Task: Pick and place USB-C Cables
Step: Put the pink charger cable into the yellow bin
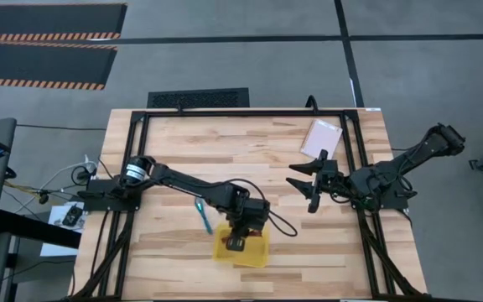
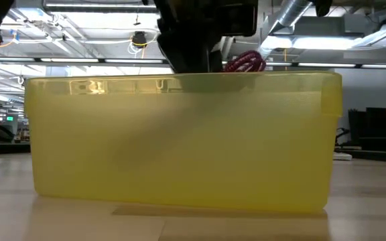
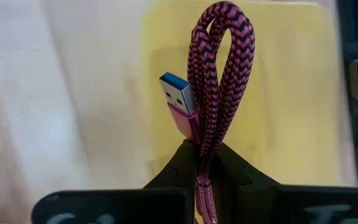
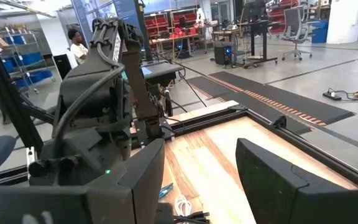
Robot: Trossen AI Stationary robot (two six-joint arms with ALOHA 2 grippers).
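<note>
Wooden table carries a yellow tray near its front edge. Above the tray, the left gripper pinches the red cable. Right gripper waits partly open, beside a pink packet. Teal cable lies by the tray.

The inside of the yellow tray is screened by its cloudy near wall in the low view, and from above its middle is covered by the left gripper. The lower ends of the dark red cable are lost between the closed fingers. Only the top loop is seen over the tray's rim. The white cable is cut off by the picture's edge.
</note>
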